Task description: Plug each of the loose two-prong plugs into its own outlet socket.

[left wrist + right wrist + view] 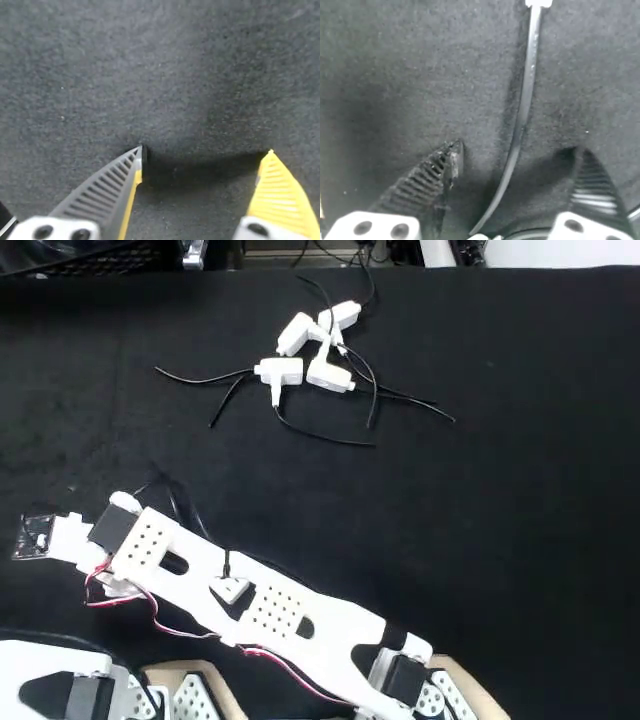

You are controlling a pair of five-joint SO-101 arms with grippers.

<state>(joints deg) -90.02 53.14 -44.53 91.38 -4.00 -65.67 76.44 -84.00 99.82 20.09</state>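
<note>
Several white plug and socket pieces point(310, 350) lie bunched at the far middle of the black cloth, with thin black wires point(330, 435) trailing from them. My left gripper point(205, 150) hangs open just above bare cloth, nothing between its yellow-edged fingers point(125, 180). My right gripper point(518, 146) is open too. A thin dark cable point(522, 110) runs across the cloth between its black fingers point(427, 175), ending in a small white piece point(538, 3). An arm point(250, 600) stretches low over the near side towards the left, far from the plug cluster.
The black cloth point(520, 490) covers the whole table. Another arm's white base point(70, 690) sits at the near left corner. A short black wire point(165, 490) loops beside the stretched arm's far end. Dark equipment lines the table's back edge.
</note>
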